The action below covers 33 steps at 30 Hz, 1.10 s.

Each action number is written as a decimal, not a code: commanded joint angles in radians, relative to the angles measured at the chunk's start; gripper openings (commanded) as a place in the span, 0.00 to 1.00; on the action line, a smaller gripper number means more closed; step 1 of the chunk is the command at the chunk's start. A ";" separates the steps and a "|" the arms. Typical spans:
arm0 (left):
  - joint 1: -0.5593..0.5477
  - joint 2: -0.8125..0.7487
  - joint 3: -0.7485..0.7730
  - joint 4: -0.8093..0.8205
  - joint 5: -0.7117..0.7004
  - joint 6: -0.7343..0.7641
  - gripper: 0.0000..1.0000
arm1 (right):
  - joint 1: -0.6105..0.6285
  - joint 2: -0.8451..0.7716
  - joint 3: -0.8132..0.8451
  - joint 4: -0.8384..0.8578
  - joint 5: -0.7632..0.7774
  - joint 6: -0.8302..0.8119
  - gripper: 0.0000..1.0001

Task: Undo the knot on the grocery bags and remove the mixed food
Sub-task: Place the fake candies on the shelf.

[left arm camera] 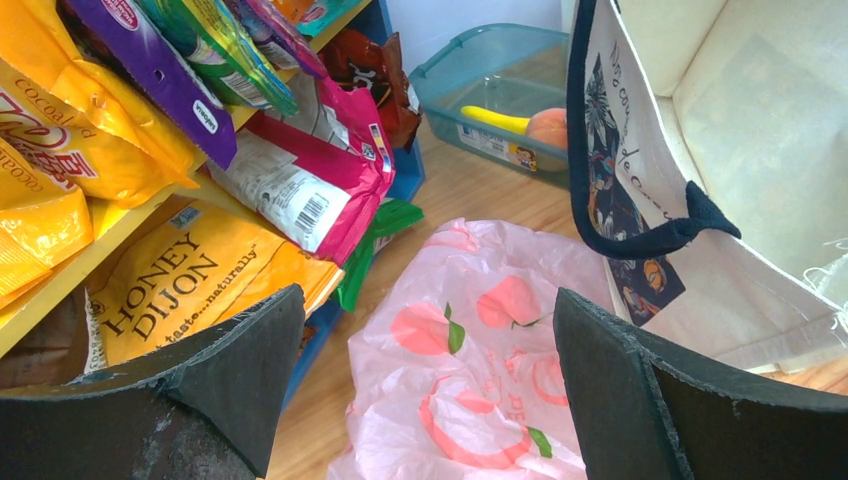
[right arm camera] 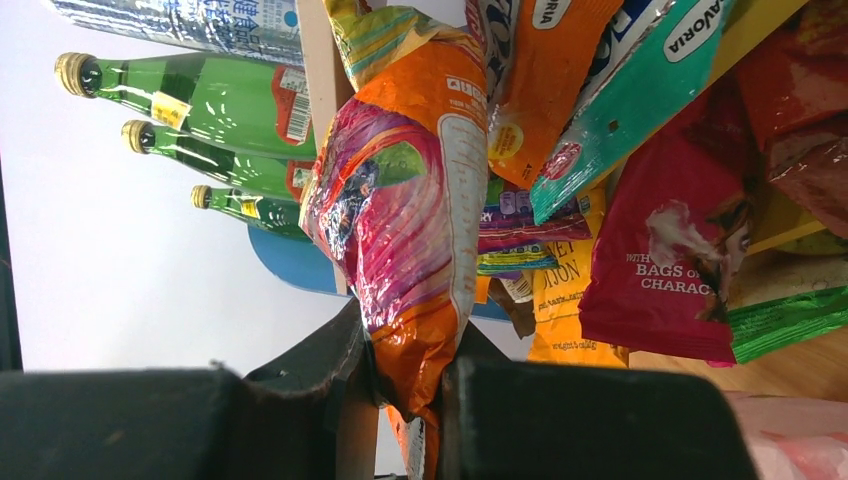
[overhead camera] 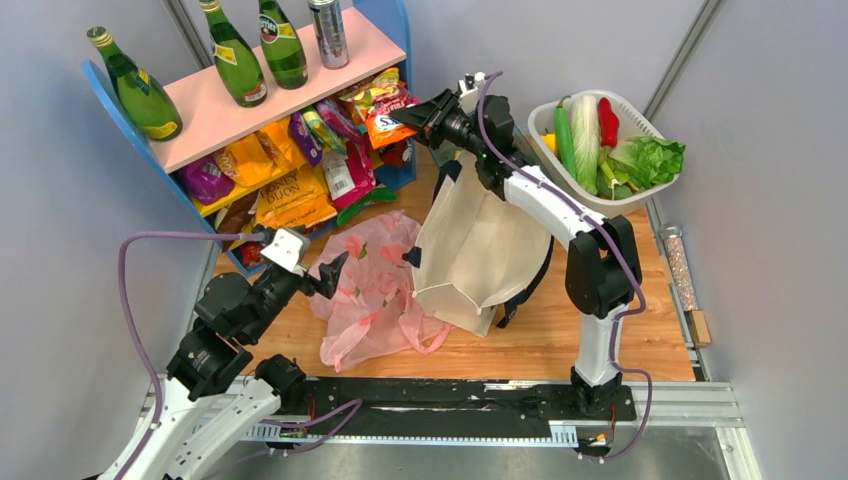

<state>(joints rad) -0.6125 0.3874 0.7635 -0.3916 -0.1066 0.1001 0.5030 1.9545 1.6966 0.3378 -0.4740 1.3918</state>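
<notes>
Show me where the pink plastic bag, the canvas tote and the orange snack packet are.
pink plastic bag (overhead camera: 375,290), top view, middle of its crumpled printed sheet.
canvas tote (overhead camera: 478,245), top view, its plain cream side panel.
orange snack packet (right arm camera: 410,210), right wrist view, middle of its front.

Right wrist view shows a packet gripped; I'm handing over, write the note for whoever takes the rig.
Right pincer: shut on orange snack packet, raised by the shelf.
Left pincer: open, empty, above pink bag.
Pink bag lies flat on the table, apparently emptied; tote stands beside it, inside looks bare.
Produce sits in white basket; banana and peach in teal bin.
To do: set the packet down, check tote.
</notes>
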 commanded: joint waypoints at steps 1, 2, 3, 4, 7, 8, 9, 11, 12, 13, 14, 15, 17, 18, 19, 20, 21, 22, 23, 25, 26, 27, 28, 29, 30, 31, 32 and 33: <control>0.004 0.002 -0.002 0.011 0.008 0.020 1.00 | 0.006 0.017 0.038 0.048 0.031 0.043 0.00; 0.004 0.001 -0.003 0.013 0.011 0.020 1.00 | 0.006 0.028 0.058 0.041 0.030 0.039 0.00; 0.004 0.000 -0.005 0.013 0.017 0.021 1.00 | 0.006 0.040 0.084 0.029 0.028 0.033 0.00; 0.004 0.000 -0.006 0.013 0.019 0.023 1.00 | 0.006 0.053 0.108 0.018 0.028 0.030 0.00; 0.004 0.003 -0.007 0.011 0.018 0.024 1.00 | 0.006 0.097 0.170 -0.007 0.035 0.025 0.00; 0.004 0.003 -0.006 0.010 0.017 0.024 1.00 | 0.006 0.111 0.191 -0.008 0.033 0.021 0.00; 0.004 0.001 -0.005 0.011 0.014 0.023 1.00 | 0.006 0.123 0.213 -0.009 0.031 0.013 0.00; 0.005 -0.004 -0.009 0.013 0.010 0.024 1.00 | 0.010 0.138 0.251 -0.019 0.037 0.001 0.00; 0.004 -0.005 -0.011 0.013 0.008 0.024 1.00 | 0.011 0.143 0.271 -0.025 0.045 -0.004 0.00; 0.004 -0.006 -0.011 0.013 0.007 0.026 1.00 | 0.011 0.152 0.290 -0.031 0.048 -0.008 0.00; 0.005 -0.006 -0.012 0.013 0.008 0.026 1.00 | 0.011 0.160 0.313 -0.040 0.049 -0.014 0.00; 0.005 -0.005 -0.012 0.013 0.010 0.026 1.00 | 0.012 0.170 0.337 -0.049 0.048 -0.022 0.00; 0.005 -0.004 -0.013 0.014 0.016 0.027 1.00 | 0.017 0.185 0.376 -0.063 0.053 -0.043 0.00; 0.005 -0.003 -0.013 0.014 0.017 0.027 1.00 | 0.021 0.195 0.392 -0.070 0.056 -0.051 0.00; 0.005 -0.002 -0.012 0.013 0.017 0.029 1.00 | 0.024 0.200 0.408 -0.073 0.061 -0.055 0.00; 0.005 0.000 -0.012 0.014 0.019 0.029 1.00 | 0.025 0.208 0.422 -0.076 0.066 -0.056 0.00; 0.005 0.000 -0.012 0.012 0.019 0.029 1.00 | 0.026 0.218 0.437 -0.081 0.071 -0.056 0.00; 0.005 0.002 -0.012 0.012 0.019 0.029 1.00 | 0.028 0.226 0.455 -0.087 0.074 -0.058 0.00; 0.005 0.002 -0.012 0.011 0.020 0.030 1.00 | 0.028 0.239 0.473 -0.098 0.078 -0.060 0.00; 0.005 0.001 -0.011 0.012 0.023 0.030 1.00 | 0.030 0.260 0.512 -0.112 0.078 -0.066 0.00; 0.004 0.000 -0.011 0.011 0.024 0.030 1.00 | 0.032 0.268 0.526 -0.115 0.079 -0.069 0.00; 0.004 0.000 -0.012 0.012 0.025 0.031 1.00 | 0.034 0.273 0.541 -0.115 0.082 -0.073 0.00; 0.005 0.001 -0.013 0.011 0.026 0.030 1.00 | 0.036 0.278 0.552 -0.115 0.085 -0.077 0.00; 0.005 0.002 -0.013 0.011 0.027 0.031 1.00 | 0.039 0.281 0.560 -0.115 0.089 -0.082 0.00; 0.005 0.002 -0.013 0.011 0.028 0.031 1.00 | 0.041 0.284 0.569 -0.115 0.094 -0.085 0.00; 0.005 0.002 -0.013 0.012 0.030 0.031 1.00 | 0.042 0.288 0.578 -0.115 0.097 -0.086 0.00; 0.004 0.003 -0.013 0.013 0.032 0.031 1.00 | 0.043 0.293 0.590 -0.115 0.099 -0.088 0.00; 0.004 0.004 -0.013 0.012 0.034 0.031 1.00 | 0.043 0.300 0.606 -0.120 0.101 -0.090 0.00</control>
<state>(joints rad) -0.6125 0.3874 0.7525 -0.3931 -0.0868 0.1150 0.5365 2.2562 2.1933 0.1455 -0.4049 1.3128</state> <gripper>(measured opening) 0.998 0.154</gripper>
